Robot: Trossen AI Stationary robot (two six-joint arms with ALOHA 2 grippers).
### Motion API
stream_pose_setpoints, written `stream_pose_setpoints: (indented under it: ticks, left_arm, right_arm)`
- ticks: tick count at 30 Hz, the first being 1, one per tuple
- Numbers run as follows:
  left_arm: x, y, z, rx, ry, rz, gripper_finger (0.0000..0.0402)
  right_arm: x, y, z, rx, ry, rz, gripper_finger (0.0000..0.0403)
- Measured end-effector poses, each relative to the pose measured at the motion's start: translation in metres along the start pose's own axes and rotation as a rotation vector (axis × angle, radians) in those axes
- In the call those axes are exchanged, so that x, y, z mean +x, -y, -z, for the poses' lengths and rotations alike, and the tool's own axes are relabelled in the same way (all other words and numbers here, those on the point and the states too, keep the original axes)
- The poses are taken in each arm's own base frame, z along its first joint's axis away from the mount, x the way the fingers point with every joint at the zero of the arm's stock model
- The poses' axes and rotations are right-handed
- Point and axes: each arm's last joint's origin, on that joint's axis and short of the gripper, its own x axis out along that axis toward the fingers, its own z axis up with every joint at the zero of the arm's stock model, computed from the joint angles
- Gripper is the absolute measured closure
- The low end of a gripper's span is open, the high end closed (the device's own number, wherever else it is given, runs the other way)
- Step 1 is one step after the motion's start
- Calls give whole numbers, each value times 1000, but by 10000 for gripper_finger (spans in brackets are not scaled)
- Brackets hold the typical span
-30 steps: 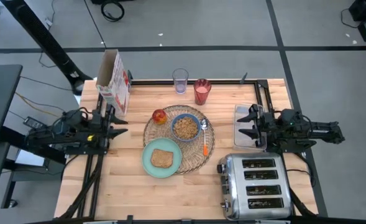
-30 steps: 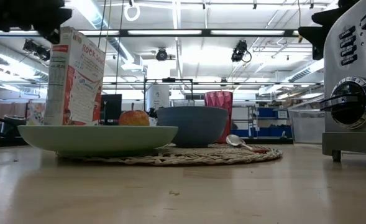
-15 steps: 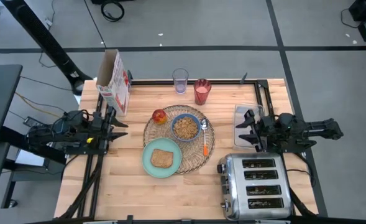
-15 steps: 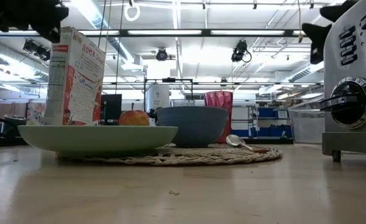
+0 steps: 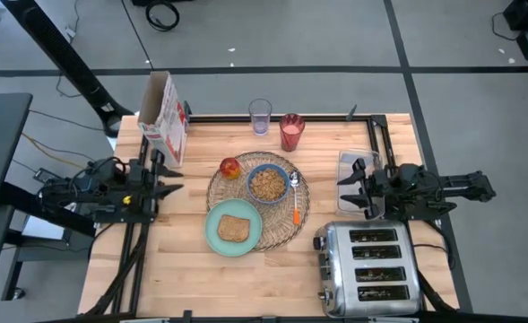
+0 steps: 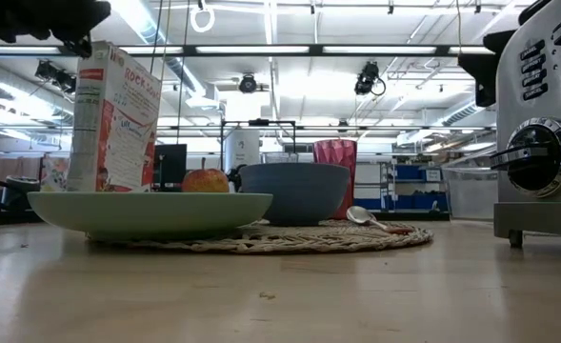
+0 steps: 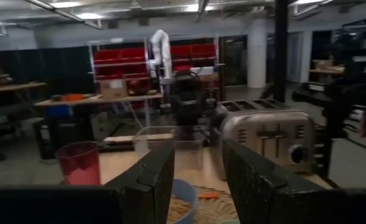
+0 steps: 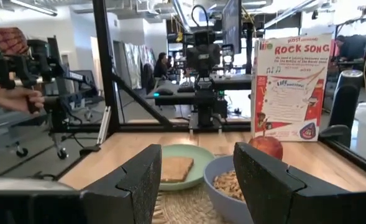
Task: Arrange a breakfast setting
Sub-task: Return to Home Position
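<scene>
A round wicker placemat (image 5: 292,228) lies mid-table. On it stand a blue bowl (image 5: 267,183) of cereal, a red-yellow apple (image 5: 229,168), an orange-handled spoon (image 5: 296,201) and part of a mint-green plate (image 5: 233,228) that carries a toast slice (image 5: 233,229). A glass of pink drink (image 5: 291,132) stands behind the mat. My left gripper (image 5: 173,180) is open and empty above the table's left edge. My right gripper (image 5: 345,190) is open and empty above the right side, level with the mat.
A cereal box (image 5: 166,119) stands at the far left corner. An empty glass (image 5: 260,116) stands beside the pink drink. A chrome toaster (image 5: 369,266) fills the near right corner, and a clear container (image 5: 353,165) lies under my right gripper.
My right gripper has drawn a little toward the near edge and the mat. My left gripper has kept nearly still. Nothing on the table has moved.
</scene>
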Motion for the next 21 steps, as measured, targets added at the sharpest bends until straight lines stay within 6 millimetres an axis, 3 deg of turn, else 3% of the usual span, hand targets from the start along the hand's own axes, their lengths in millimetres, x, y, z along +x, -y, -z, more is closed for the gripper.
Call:
stream_pose_setpoints:
  ticks: [7, 10, 13, 21]
  left_arm:
    - [1, 0, -1, 21, 35, 7, 260]
    - [8, 1, 18, 14, 146, -44, 260]
    - [13, 2, 50, 0, 180, -92, 260]
    - [15, 3, 58, -52, 50, -56, 260]
  right_arm:
    - [0, 0, 0, -4, -4, -7, 196]
    - [0, 0, 0, -1, -4, -7, 196]
    - [0, 0, 0, -1, -3, -7, 196]
    - [0, 0, 0, -1, 3, -7, 196]
